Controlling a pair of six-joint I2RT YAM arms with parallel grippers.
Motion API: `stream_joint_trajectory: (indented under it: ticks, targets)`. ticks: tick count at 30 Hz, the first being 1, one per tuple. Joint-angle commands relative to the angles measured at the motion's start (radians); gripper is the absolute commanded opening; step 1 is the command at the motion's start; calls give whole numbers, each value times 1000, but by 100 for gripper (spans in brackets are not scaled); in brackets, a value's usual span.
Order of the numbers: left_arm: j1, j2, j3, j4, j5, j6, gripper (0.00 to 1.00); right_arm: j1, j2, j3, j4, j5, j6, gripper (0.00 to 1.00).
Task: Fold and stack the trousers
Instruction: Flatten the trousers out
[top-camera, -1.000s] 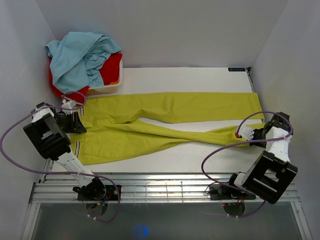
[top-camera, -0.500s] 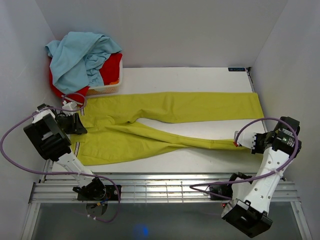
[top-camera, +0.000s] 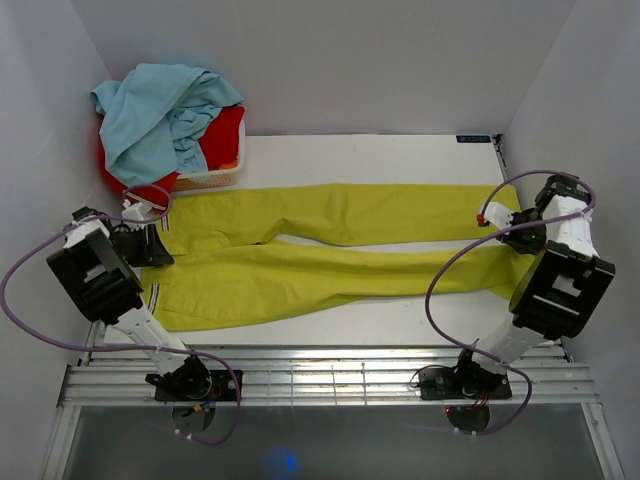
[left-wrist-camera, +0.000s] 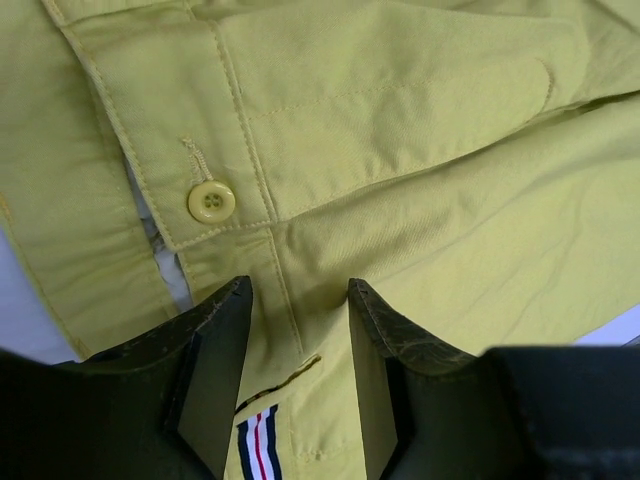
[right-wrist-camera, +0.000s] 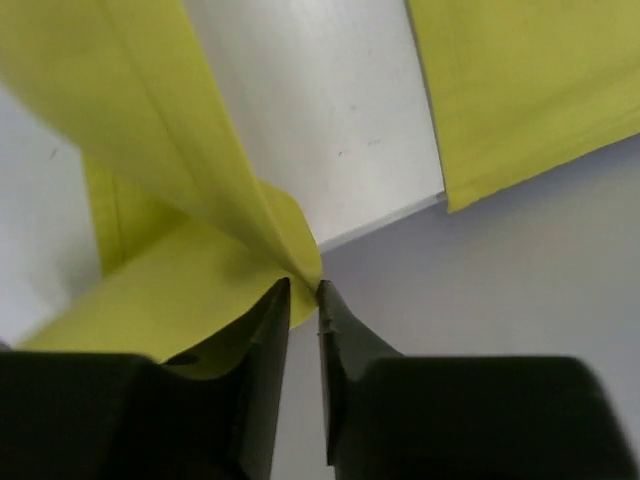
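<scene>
Slippage is the main worry. From above, the trousers (top-camera: 300, 282) lie flat along the bench (top-camera: 400, 155), waist at the left and both legs running to the right. The left end effector (top-camera: 140, 245) sits over the waistband, and the right end effector (top-camera: 505, 222) is at the leg ends, near the bench's right edge. A sideways pull from the right arm could drag or bunch the whole garment, since little seems to anchor it. In the left wrist view, the left end effector's jaws stand apart, straddling flat cloth near the striped label (left-wrist-camera: 258, 440) and the button (left-wrist-camera: 211, 201), gripping nothing. Closing here might catch only the top layer, and the waist would fold crooked. In the right wrist view, the right end effector's jaws are all but closed on a thin corner of one hem, pinched at the very tips. So slight a hold may slip free in transit, dropping that leg askew of the other leg (right-wrist-camera: 520, 90).
</scene>
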Motion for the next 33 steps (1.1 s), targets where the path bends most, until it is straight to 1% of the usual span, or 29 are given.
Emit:
stream_joint_trajectory:
  ticks: [1,2,3,4,5,6,7,8,9,10,12,14,15,17,18,19,20,21,22,23,24,25,27,31,33]
  targets:
    - [7,-98,36,-7,64,7,55,90,72,25,214,51,219,28]
    - [11,-116,38,-25,98,16,57,105,104,17,276,67,262,32]
    - [11,-133,42,-40,112,39,57,131,119,28,348,109,346,43]
    - [11,-167,56,-60,127,51,58,138,135,49,352,124,379,50]
    - [11,-181,67,-114,142,68,60,141,155,75,347,131,414,53]
    - [11,-193,76,-143,143,97,60,142,158,109,329,133,446,62]
    - [11,-217,84,-172,138,117,61,135,153,165,280,139,498,63]
    - [13,-228,87,-236,129,137,61,126,132,189,246,137,515,64]
    - [14,-239,78,-263,100,159,61,113,120,209,206,124,525,65]
    - [19,-251,61,-283,81,198,61,81,86,229,130,105,546,67]
    - [33,-291,-17,-326,39,238,61,23,51,224,56,82,568,67]
    - [65,-332,-72,-335,18,280,61,-23,-11,163,-4,72,614,66]
    - [77,-342,-118,-337,9,289,61,-70,-29,134,-24,44,621,65]
    - [115,-354,-151,-340,9,314,61,-115,-101,11,-61,6,564,62]
    - [126,-351,-166,-343,12,323,61,-147,-133,-44,-50,-14,510,60]
    - [143,-344,-169,-350,18,334,61,-157,-213,-107,-18,-13,458,60]
    - [148,-334,-171,-367,21,352,61,-166,-257,-235,24,-14,336,58]
    - [152,-315,-169,-376,26,360,61,-181,-300,-298,92,-28,259,58]
    - [159,-302,-160,-396,34,370,61,-183,-393,-363,132,-30,182,57]
    - [162,-288,-151,-407,35,383,61,-184,-441,-429,184,-28,114,56]
    - [165,-276,-143,-415,37,397,61,-184,-484,-548,277,-34,-9,54]
    - [169,-258,-134,-419,35,400,61,-184,-559,-599,322,-40,-56,54]
    - [178,-245,-128,-419,28,406,60,-181,-609,-711,390,-60,-172,54]
    - [200,-250,-149,-404,11,397,60,-169,-637,-787,527,-57,-218,54]
    - [203,-265,-175,-380,-3,378,60,-169,-631,-788,560,-63,-218,53]
